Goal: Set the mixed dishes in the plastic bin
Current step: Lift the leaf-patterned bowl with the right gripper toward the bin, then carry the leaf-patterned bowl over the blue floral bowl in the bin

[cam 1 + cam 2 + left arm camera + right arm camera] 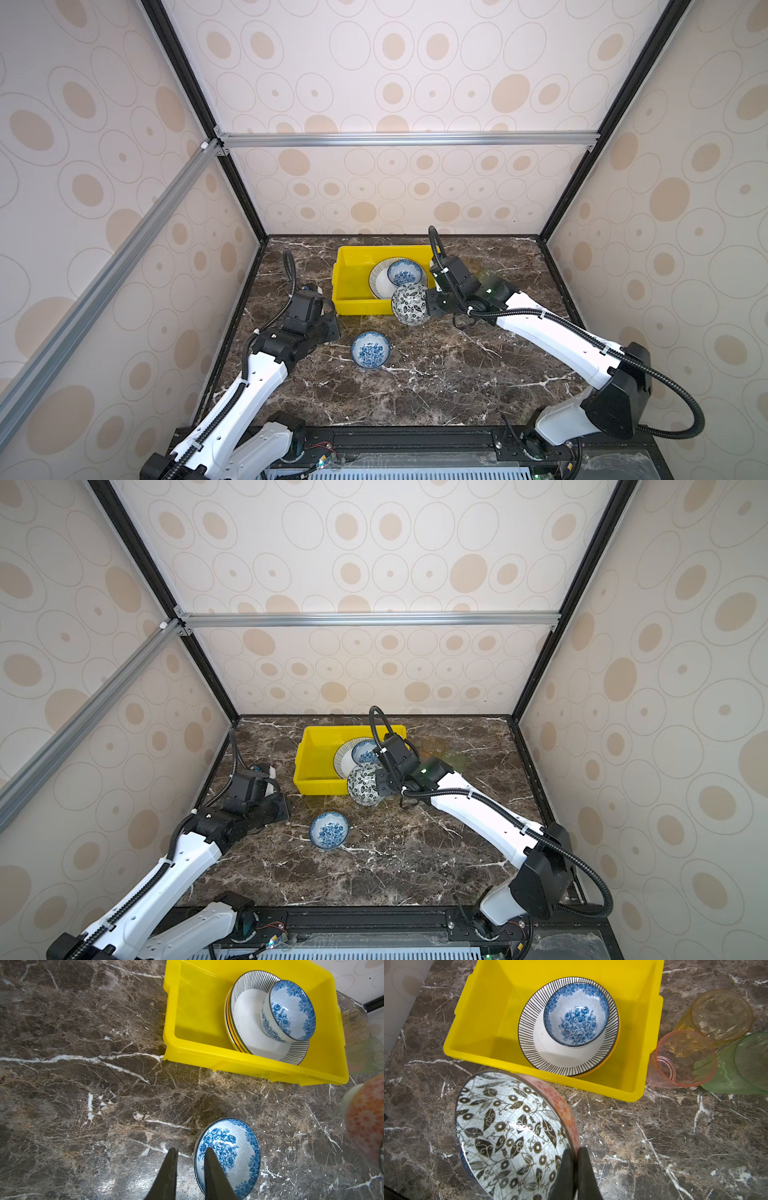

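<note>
The yellow plastic bin (353, 279) (483, 1022) holds a striped-rim plate (550, 1053) (247, 1028) stacked on another plate. A blue-floral bowl (576, 1016) (405, 272) sits on the striped plate. My right gripper (576, 1150) (430, 305) is shut on the rim of a black-white bowl (508, 1126) (365, 784), holding it tilted over the bin's near right corner. A second blue-floral bowl (370, 350) (232, 1157) rests on the table. My left gripper (191, 1150) (334, 330) hangs at its left edge, jaws a little apart, gripping nothing.
Pink (683, 1059), amber (720, 1014) and green (747, 1064) cups stand grouped on the marble table just right of the bin. Patterned walls close in the back and both sides. The table's front half is bare marble but for the second blue-floral bowl.
</note>
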